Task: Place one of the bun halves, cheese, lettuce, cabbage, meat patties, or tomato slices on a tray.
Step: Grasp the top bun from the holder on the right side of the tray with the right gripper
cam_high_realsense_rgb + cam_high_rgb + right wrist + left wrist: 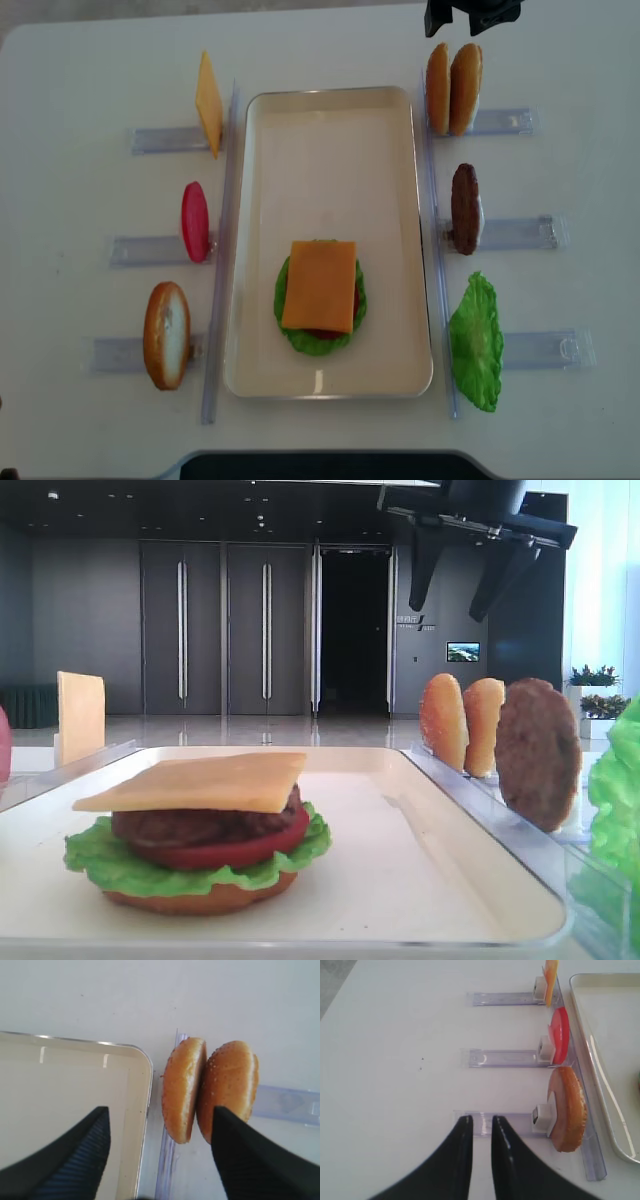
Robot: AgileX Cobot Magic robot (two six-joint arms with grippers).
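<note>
Worktop (80, 60) first: we see a plain white surface carrying everything, with the tray (400, 130) lying lengthwise down its middle so both arms can reach it. On the tray's near half sits a partly built burger: a bun base, lettuce (290, 335), a red slice, a patty and a cheese slice (320, 285) on top. We judge only the top bun is missing.

Clear plastic racks (515, 232) line both sides and hold the spare pieces upright on edge, which we take as a way to give the claws a thin edge to pinch. On the right, from far to near, stand two bun halves (452, 88) leaning against each other, a meat patty (464, 208) and a large lettuce leaf (476, 342). On the left, from far to near, stand a cheese slice (208, 102), a tomato slice (194, 221) and another bun (166, 335).

We see the right claw (160, 1147) released, its jaws partly open above the far right pair of buns, one finger over the tray's corner and the other over the near end of the outer bun. That spread looks set to straddle a bun, so we judge it is lining up for a pick. The left claw (479, 1132) grasps nothing; its jaws stand nearly clenched with a narrow gap, hovering over bare worktop left of the near left bun's rack.
</note>
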